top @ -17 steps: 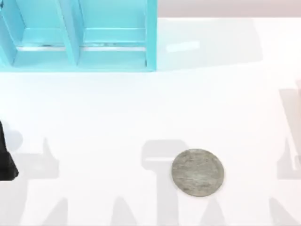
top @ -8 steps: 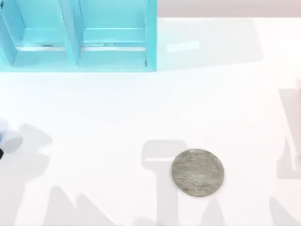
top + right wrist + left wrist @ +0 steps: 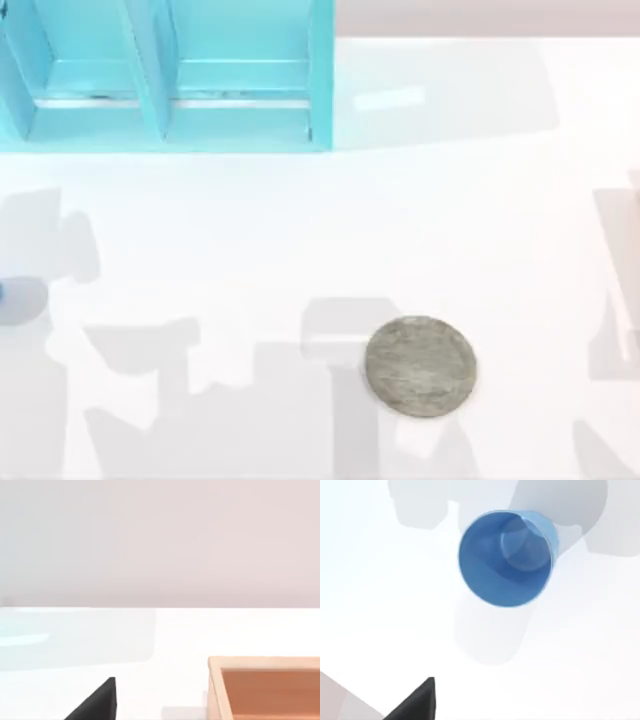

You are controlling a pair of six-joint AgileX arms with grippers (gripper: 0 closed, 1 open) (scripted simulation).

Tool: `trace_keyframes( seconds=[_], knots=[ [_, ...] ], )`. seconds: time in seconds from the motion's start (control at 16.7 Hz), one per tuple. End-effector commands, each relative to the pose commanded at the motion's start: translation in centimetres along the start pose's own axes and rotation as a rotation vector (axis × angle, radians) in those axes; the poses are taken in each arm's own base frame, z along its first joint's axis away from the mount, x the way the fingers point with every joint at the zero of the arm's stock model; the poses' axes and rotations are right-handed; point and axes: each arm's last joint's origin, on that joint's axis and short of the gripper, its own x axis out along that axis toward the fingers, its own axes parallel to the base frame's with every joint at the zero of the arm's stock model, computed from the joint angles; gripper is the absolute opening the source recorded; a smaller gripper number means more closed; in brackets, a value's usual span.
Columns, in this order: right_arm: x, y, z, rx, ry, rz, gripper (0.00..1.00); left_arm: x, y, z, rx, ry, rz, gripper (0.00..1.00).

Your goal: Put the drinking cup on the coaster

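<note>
The drinking cup [image 3: 506, 557] stands upright (its mouth seen from above), coaster [image 3: 420, 366] at the table's five o'clock; claw states cannot be told.

The coaster [image 3: 421, 366] is showing a rough, mottled, stone-like face. The drinking cup [image 3: 506, 559] is looking smooth and plastic, sitting on the matt white bench [image 3: 300, 230].

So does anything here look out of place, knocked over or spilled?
Nothing stands out. The drinking cup stands upright and empty on the table, and the coaster lies flat and bare.
</note>
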Motion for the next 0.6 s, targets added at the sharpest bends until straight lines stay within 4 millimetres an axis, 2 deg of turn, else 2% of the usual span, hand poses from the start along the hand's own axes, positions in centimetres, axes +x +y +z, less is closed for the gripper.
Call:
trace_keyframes(
  seconds=[0.3,0.48,0.6],
  knots=[
    [0.0,0.0,0.0,0.000,0.000,0.000,1.00,3.2,5.2,0.6,0.311,0.008,-0.263,1.00],
    [0.0,0.0,0.0,0.000,0.000,0.000,1.00,4.8,6.9,0.7,0.413,-0.020,-0.348,1.00],
    [0.0,0.0,0.0,0.000,0.000,0.000,1.00,5.2,7.3,0.8,0.439,-0.030,-0.370,1.00]
  ],
)
